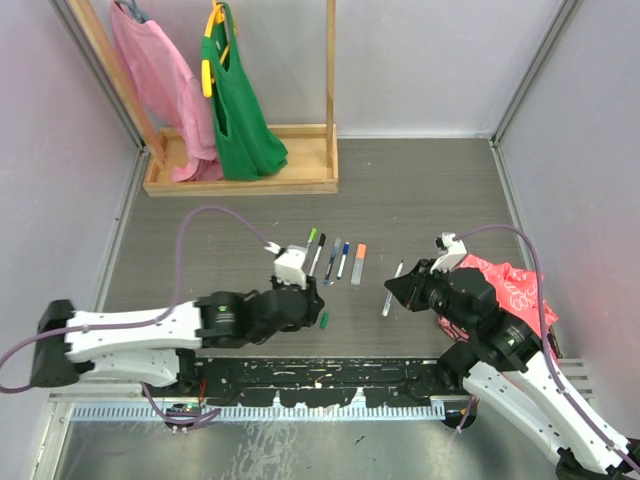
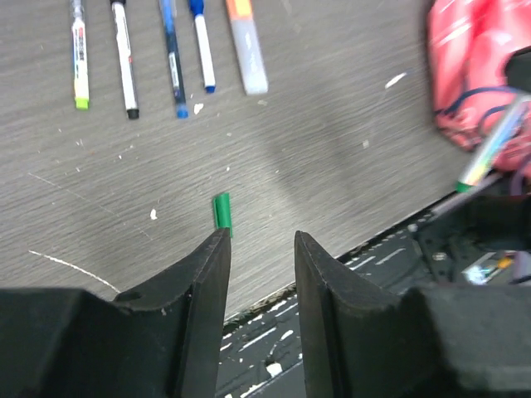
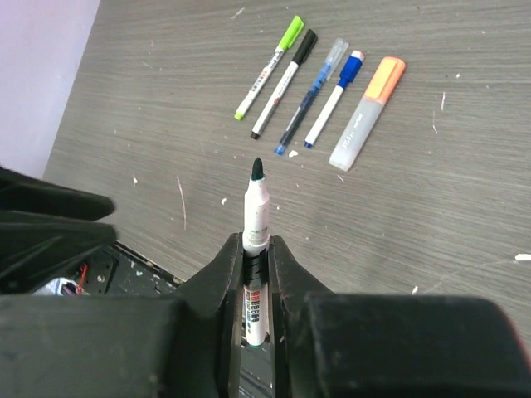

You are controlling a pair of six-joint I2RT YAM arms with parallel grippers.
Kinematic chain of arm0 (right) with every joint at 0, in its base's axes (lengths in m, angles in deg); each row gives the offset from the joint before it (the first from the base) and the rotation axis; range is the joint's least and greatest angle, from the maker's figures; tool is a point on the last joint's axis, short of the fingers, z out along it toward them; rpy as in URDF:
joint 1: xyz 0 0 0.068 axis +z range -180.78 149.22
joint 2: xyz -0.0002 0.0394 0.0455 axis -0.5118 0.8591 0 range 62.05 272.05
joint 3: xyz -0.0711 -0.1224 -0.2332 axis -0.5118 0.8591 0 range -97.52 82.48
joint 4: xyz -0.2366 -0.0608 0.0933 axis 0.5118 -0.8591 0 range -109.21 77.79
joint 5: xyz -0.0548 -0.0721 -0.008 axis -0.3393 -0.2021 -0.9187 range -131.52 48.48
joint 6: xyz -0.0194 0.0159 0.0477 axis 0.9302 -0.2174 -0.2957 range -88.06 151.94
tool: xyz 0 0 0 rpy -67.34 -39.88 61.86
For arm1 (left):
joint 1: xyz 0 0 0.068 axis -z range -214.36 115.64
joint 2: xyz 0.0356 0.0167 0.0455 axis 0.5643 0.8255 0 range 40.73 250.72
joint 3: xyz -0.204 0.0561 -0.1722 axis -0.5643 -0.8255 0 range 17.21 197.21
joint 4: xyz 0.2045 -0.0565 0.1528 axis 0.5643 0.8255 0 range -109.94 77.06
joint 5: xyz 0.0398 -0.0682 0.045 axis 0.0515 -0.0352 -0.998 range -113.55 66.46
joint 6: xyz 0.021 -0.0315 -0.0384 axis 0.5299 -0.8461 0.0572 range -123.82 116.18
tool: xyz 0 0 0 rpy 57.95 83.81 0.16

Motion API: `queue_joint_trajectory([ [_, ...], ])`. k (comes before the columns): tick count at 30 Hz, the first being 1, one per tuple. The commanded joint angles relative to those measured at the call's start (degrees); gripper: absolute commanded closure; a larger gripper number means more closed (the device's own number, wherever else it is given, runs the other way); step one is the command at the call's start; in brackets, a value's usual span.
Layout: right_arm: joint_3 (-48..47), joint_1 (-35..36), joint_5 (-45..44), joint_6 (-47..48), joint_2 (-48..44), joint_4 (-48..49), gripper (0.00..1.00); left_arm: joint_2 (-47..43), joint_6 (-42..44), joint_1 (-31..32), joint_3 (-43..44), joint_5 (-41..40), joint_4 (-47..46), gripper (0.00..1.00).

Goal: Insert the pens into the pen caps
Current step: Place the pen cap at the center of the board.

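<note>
A small green pen cap (image 1: 323, 320) lies on the grey table near its front edge. In the left wrist view the cap (image 2: 221, 211) lies just beyond the tip of my left finger. My left gripper (image 2: 260, 242) is open and empty, well above the table edge (image 1: 308, 303). My right gripper (image 3: 255, 246) is shut on a white pen (image 3: 256, 211) with a dark green tip pointing forward, held above the table (image 1: 392, 289). Several capped pens lie in a row: light green (image 3: 270, 66), black (image 3: 284, 83), two blue (image 3: 311, 95), and an orange marker (image 3: 367, 112).
A red patterned bag (image 1: 512, 287) lies at the right behind my right arm. A wooden rack (image 1: 240, 182) with pink and green garments stands at the back left. A black, paint-flecked rail (image 1: 320, 375) runs along the table's near edge.
</note>
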Motion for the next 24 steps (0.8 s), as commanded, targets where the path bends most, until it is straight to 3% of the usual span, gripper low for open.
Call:
queue_joint_trajectory([
  [1,0.43,-0.09,-1.53,-1.84,2.63,9.65,1.00,-10.80,2.98,0.20,-3.97,-2.05,-4.25,0.61],
  [12,3.39,0.82,14.12,-9.34,18.47,36.30,1.00,-29.47,6.41,0.15,-18.05,5.34,-18.89,0.53],
  [24,0.83,16.82,6.02,-12.11,26.25,42.53,1.00,-28.71,7.98,0.19,-18.20,7.17,-22.44,0.49],
])
